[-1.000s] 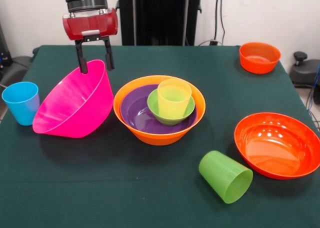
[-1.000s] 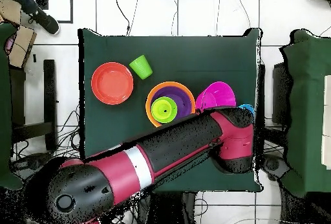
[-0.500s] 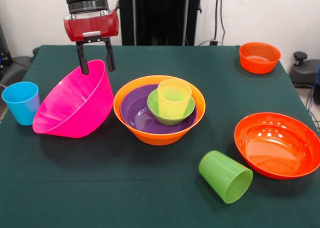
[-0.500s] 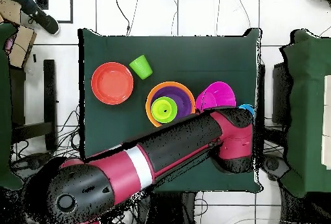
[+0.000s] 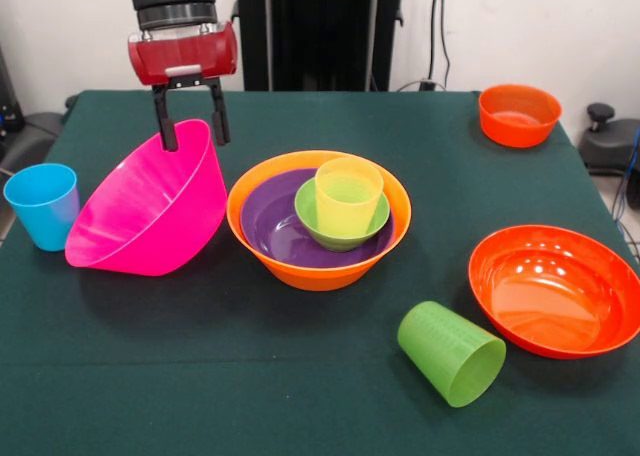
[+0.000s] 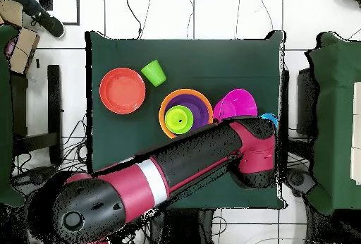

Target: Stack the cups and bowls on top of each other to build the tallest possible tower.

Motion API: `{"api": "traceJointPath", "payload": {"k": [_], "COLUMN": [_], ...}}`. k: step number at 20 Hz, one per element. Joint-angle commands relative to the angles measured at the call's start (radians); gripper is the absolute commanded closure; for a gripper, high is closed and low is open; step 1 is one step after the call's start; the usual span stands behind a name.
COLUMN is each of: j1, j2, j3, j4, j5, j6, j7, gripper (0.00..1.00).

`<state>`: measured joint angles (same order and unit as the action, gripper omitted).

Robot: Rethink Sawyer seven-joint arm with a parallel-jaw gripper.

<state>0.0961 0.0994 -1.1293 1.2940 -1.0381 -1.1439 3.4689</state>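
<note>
The tower stands mid-table: a large orange bowl (image 5: 318,261) (image 6: 185,114) holds a purple bowl (image 5: 270,226), a small green bowl (image 5: 335,231) and a yellow cup (image 5: 348,196). To its left in the front view a large pink bowl (image 5: 150,211) (image 6: 236,104) rests tilted, its far rim raised. My gripper (image 5: 190,128) hangs open at that raised rim, one finger on each side of it. A blue cup (image 5: 42,204) stands left of the pink bowl. A lime green cup (image 5: 452,353) (image 6: 153,72) lies on its side near the front. In the overhead view my arm hides the gripper.
A wide shallow red-orange bowl (image 5: 555,289) (image 6: 122,90) sits at the right of the front view. A small orange bowl (image 5: 519,114) stands at the far right corner. My arm (image 6: 183,167) covers the overhead view's lower half of the green cloth (image 5: 250,396).
</note>
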Motion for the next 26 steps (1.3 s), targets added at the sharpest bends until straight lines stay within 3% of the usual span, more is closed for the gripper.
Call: {"api": "traceJointPath", "payload": {"k": [1,6,7,23,26], "j1": [-0.023,-0.026,-0.027,-0.009,0.041], "j2": [0.05,0.046,0.045,0.045,0.012], "j3": [0.201,0.206,0.208,0.191,0.13], "j4": [-0.045,-0.042,-0.042,-0.039,-0.005], "j5": [0.059,0.065,0.064,0.036,-0.052], "j6": [0.14,0.138,0.136,0.156,0.127], "j7": [-0.13,-0.144,-0.146,-0.099,0.008], "gripper": [0.0,0.0,1.0,1.0,1.0]}}
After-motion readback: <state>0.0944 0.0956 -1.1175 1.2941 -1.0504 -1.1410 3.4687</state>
